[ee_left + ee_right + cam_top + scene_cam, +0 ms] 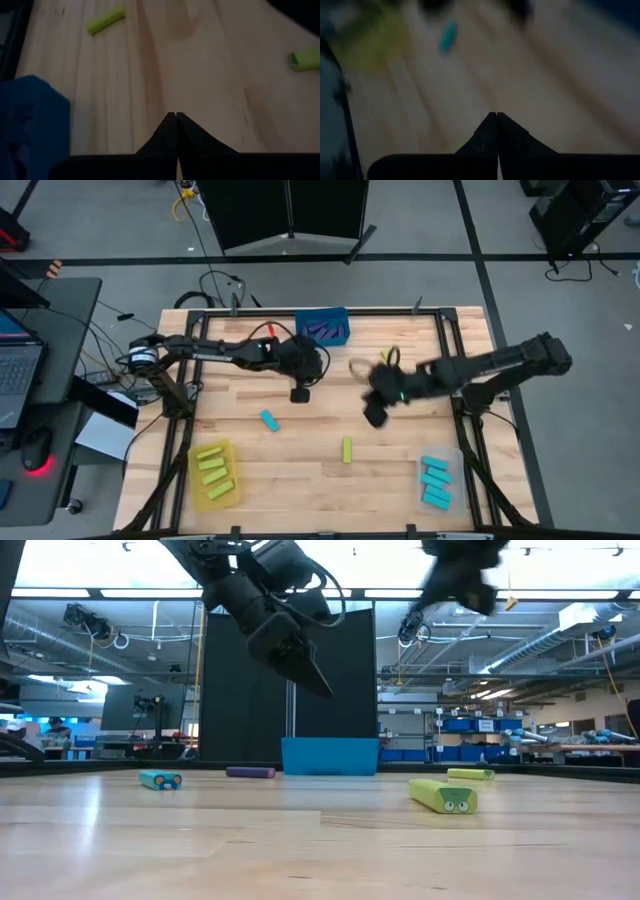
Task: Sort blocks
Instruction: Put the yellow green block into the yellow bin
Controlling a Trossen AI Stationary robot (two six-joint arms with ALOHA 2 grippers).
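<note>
High view: pale wooden plank surface with three bins. Blue rectangular bin at the far edge holds purple oblong blocks. Yellow bin at the near left corner holds lime yellow-green blocks. Clear bin at the near right corner holds cyan blocks. Four blocks lie loose on the bare wood: a cyan block left of centre and a lime block near the middle, well apart, with a purple block and another lime block farther back. Left claw hangs just in front of the blue bin; right claw hangs over the middle, blurred.

Low view: left claw is raised above the surface, fingers together in a point, nothing held. The cyan block and lime block lie flat; a purple block and another lime block lie farther back beside the blue bin.

Left wrist view: left claw pinched closed, empty, over bare wood; two lime blocks ahead.

Right wrist view: right claw pinched closed, empty; a cyan block ahead, blurred.
</note>
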